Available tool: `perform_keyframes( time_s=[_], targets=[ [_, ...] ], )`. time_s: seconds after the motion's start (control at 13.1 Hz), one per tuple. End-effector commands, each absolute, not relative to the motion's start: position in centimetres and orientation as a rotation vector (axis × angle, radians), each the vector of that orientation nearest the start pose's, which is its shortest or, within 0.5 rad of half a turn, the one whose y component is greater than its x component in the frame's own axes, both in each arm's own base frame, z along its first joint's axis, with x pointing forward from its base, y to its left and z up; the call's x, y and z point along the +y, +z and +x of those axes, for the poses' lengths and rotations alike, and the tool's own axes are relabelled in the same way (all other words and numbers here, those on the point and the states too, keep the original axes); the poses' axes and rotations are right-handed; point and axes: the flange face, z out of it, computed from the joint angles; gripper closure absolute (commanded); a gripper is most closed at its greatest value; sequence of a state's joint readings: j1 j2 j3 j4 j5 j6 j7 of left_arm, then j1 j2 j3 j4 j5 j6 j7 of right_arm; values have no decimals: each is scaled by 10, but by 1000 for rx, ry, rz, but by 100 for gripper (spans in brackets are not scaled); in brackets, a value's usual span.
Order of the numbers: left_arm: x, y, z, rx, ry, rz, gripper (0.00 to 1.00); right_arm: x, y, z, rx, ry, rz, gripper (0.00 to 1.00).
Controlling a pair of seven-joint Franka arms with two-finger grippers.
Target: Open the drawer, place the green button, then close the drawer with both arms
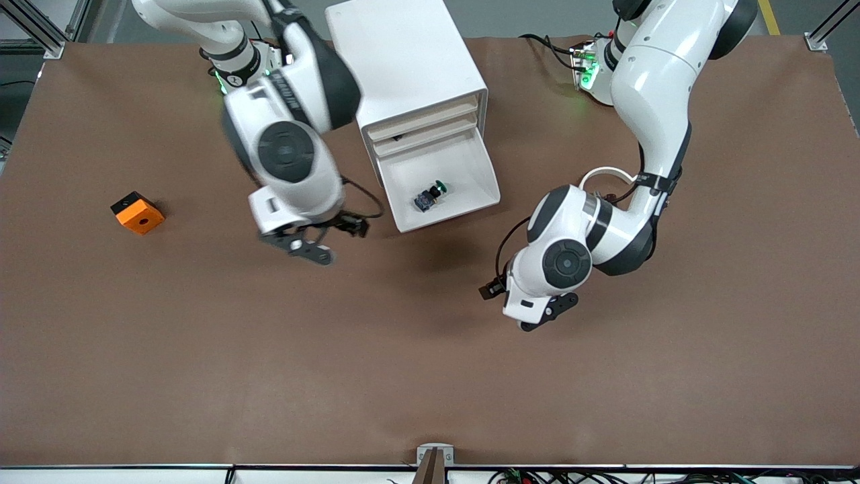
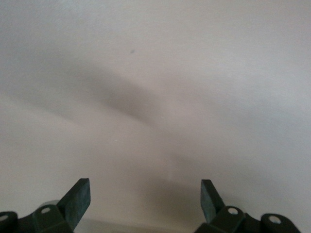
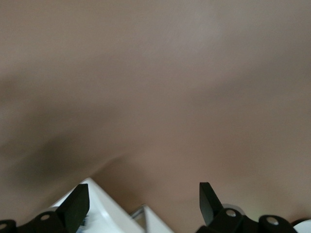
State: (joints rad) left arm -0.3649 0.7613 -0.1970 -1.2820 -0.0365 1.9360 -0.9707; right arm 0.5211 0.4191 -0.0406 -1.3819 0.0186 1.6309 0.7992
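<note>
Table: a wide brown table [image 1: 430, 376] fills the front view, with both arm bases along its top edge.
Cabinet: a white boxy cabinet [image 1: 403, 54] stands on the table between the two arms, its drawer fronts facing the front camera.
Right arm: a glossy white arm [image 1: 289, 154] reaching down beside the cabinet, toward the right arm's end of the table.
Left arm: a glossy white arm [image 1: 652, 101] bent over the table at the cabinet's left-arm side.
Drawer: the lowest drawer [image 1: 487, 178] is pulled out, a shallow white tray open to view.
Right gripper: the right gripper [image 3: 143, 204] hangs over bare table just beside the drawer's front corner; its two fingers stand wide apart, holding nothing.
Left gripper: the left gripper [image 2: 146, 199] hangs over bare table nearer the front camera than the drawer; fingers spread wide, empty.
Orange block: an orange block [image 1: 138, 213] with a hole lies well apart, toward the right arm's end of the table.
Button: the button [image 1: 430, 195], green cap and bluish base, lies on its side inside the open drawer.
</note>
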Motion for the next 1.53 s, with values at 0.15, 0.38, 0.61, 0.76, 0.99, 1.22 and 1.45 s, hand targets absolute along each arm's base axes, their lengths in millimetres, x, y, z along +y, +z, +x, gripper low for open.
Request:
perform_keyframes(
  time_s=[0.15, 0.38, 0.61, 0.76, 0.99, 1.22, 1.45],
  targets=[
    [-406, 301, 604, -604, 245, -3110, 0, 177, 504, 622, 225, 221, -3170, 0],
    [-433, 289, 574, -524, 269, -3097, 0, 89, 524, 635, 61, 177, -3179, 0],
    [-457, 278, 553, -456, 251, -3087, 0, 15, 526, 641, -76, 182, -3162, 0],
    [-465, 269, 544, -481, 220, -3072, 0, -15, 541, 643, -3, 134, -3162, 0],
    [-476, 253, 523, -431, 241, -3058, 0, -30, 556, 638, 52, 162, -3166, 0],
    [-488, 241, 504, -395, 248, -3097, 0, -53, 598, 629, 111, 143, -3165, 0],
    [-499, 240, 486, -367, 290, -3123, 0, -49, 632, 611, 117, 90, -3142, 0]
  ],
)
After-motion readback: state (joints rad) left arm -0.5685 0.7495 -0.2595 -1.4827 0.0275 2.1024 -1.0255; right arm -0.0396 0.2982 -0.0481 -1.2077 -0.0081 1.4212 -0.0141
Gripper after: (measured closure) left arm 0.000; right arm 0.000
